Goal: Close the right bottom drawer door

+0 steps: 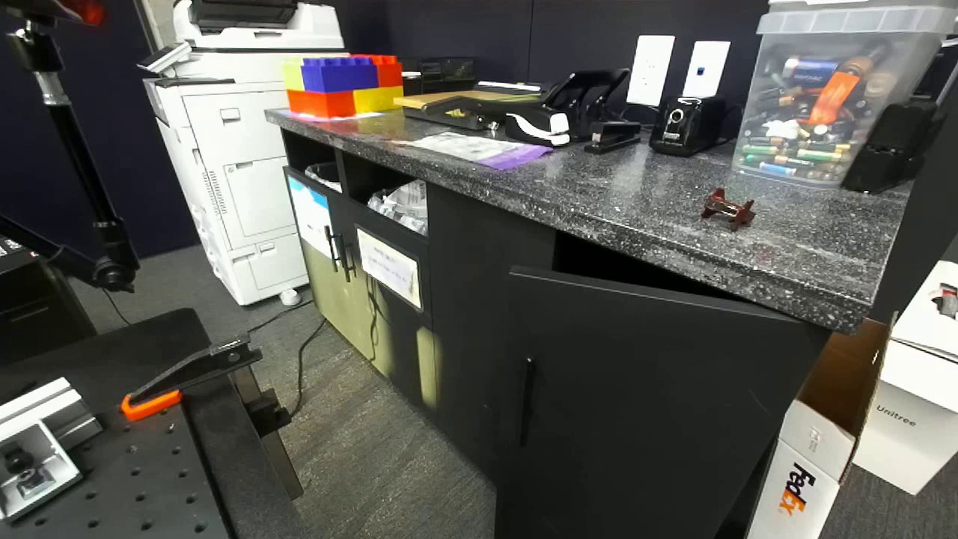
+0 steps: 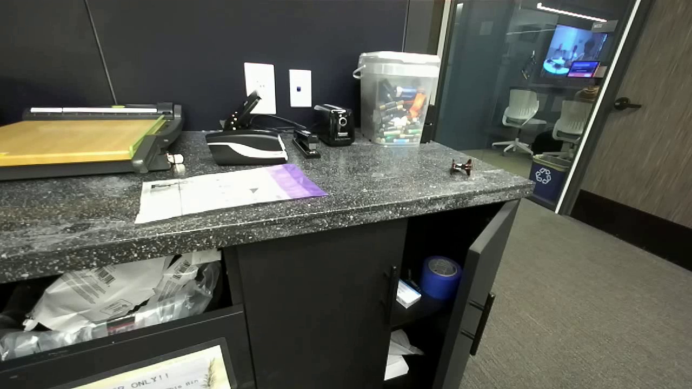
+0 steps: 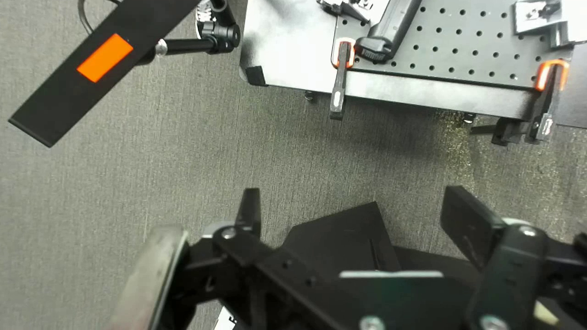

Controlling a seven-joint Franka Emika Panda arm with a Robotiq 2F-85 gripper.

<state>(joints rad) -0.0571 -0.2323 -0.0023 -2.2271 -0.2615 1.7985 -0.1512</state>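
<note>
The right bottom drawer door is a large matte black panel [image 1: 651, 397] with a slim vertical bar handle [image 1: 528, 400]. It stands ajar, swung out from under the counter. In an exterior view the door [image 2: 494, 246] shows nearly edge-on, with blue tape [image 2: 440, 278] on a shelf inside the cabinet. In the wrist view the door [image 3: 335, 243] is below, between and beyond the fingers, its lower part hidden by the gripper body. My gripper [image 3: 351, 189] is open, fingers wide apart, with nothing between them. It is apart from the door and out of both exterior views.
A speckled counter [image 1: 636, 195] overhangs the door. A narrower dark cabinet panel [image 2: 319, 308] adjoins the opening. A FedEx box [image 1: 797, 479] stands by the door's hinge side. A perforated workbench [image 3: 458, 50] with clamps and a black stand arm [image 3: 188, 46] lie across the carpet.
</note>
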